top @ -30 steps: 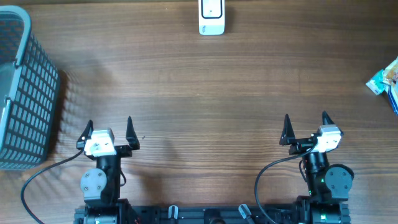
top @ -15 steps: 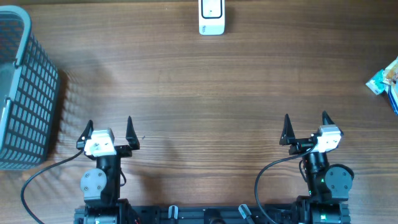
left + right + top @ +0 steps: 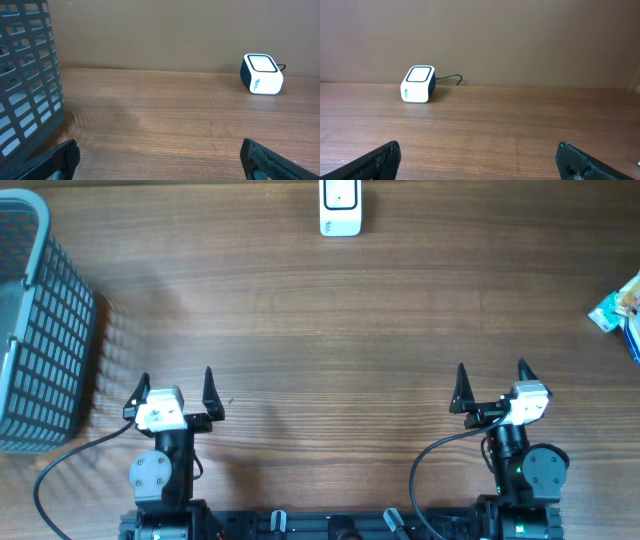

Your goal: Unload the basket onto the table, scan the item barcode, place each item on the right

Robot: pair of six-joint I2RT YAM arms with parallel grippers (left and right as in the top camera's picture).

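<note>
Our left jaws and right jaws both stand wide and hold nothing, near the front edge of the counter (image 3: 320, 330). The item (image 3: 612, 308) lies at the counter's right edge, partly cut off, well apart from the scanner (image 3: 340, 208) at the far middle. A basket (image 3: 50, 350) sits at left.

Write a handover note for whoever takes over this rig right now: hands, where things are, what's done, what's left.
Left hand: open, empty, parked by its base.
Right hand: open, empty, parked likewise.
Scanner: far side, centre, window facing up.
Packaged items: at the right edge, only partly in view, nothing touching them.
Basket: far left.
Done: nothing yet.
Left: pick up an item and show its barcode to the scanner.
</note>
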